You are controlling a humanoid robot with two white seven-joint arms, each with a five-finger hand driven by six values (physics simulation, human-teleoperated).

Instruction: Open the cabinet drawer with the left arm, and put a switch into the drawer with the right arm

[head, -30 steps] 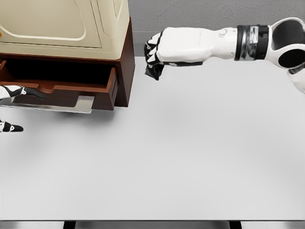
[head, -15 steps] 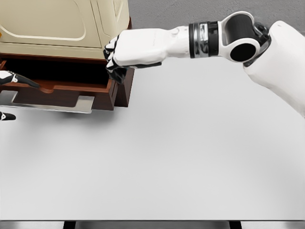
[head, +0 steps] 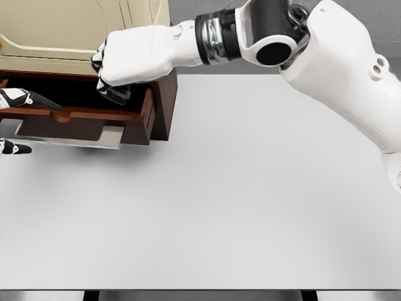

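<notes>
The right hand reaches in from the right across the white table and hangs over the right end of the open drawer of the brown cabinet, at the far left of the scene. Its fingers are curled tight into a fist, knuckles facing left. A small dark object, apparently the switch, shows just beneath them. It juts down from the underside of the fist into the drawer's dark opening, close behind the right end of the drawer front. Only a sliver of it is visible, so its long axis and the way it points cannot be told. Whether it touches the drawer floor is also unclear.

The left hand shows only at the left edge of the frame. 1 black-tipped finger lies along the top rim of the drawer front, and another fingertip sits lower, near the grey handle plate under the drawer. How firmly that hand grips cannot be told. A cream-coloured appliance stands on top of the cabinet, behind the right forearm.
</notes>
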